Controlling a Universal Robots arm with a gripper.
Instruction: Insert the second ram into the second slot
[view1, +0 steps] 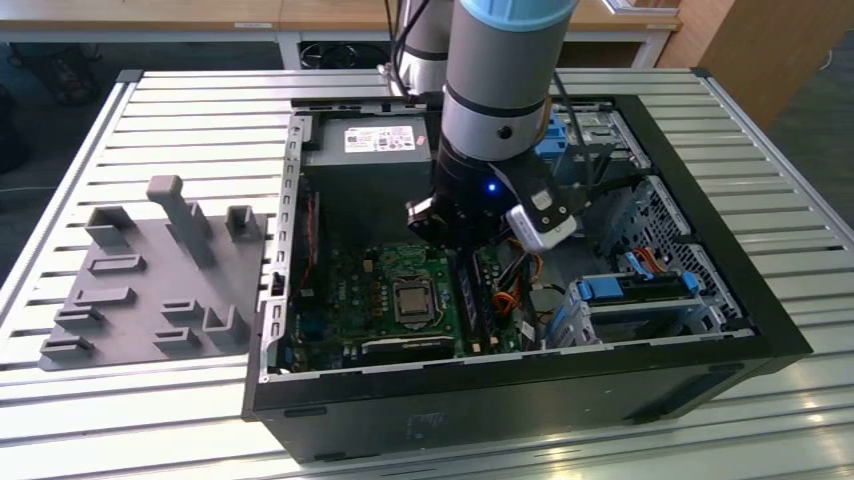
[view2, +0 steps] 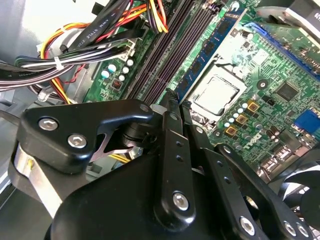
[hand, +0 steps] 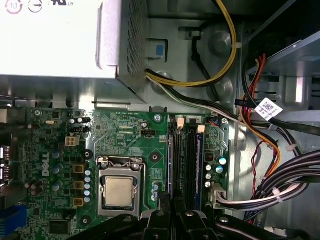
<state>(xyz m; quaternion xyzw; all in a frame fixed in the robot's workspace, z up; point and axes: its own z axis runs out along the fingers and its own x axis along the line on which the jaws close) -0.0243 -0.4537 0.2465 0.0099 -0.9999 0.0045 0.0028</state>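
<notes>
The second ram (view2: 212, 50), a thin blue stick, stands on edge along the memory slot nearest the processor (view2: 217, 95). Beside it run dark memory slots (view2: 165, 55). My gripper (view2: 175, 102) is shut, its black fingers (view2: 170, 145) pressed together with the tips at the stick's near end. They do not pinch the stick, but I cannot tell whether they rest on it. In the exterior view the gripper (view1: 470, 248) reaches down into the open computer case (view1: 694, 370), right above the slots (view1: 470, 290). In the first wrist view the gripper (hand: 172, 212) sits at one end of the slots (hand: 182, 160).
Bundled black, yellow and red cables (view2: 90, 45) lie close to the slots on the side away from the processor. The grey power supply (view1: 367, 140) and a drive cage (view1: 641, 295) flank the motherboard (view1: 360, 300). A grey fixture block (view1: 147, 280) sits on the slatted table outside the case.
</notes>
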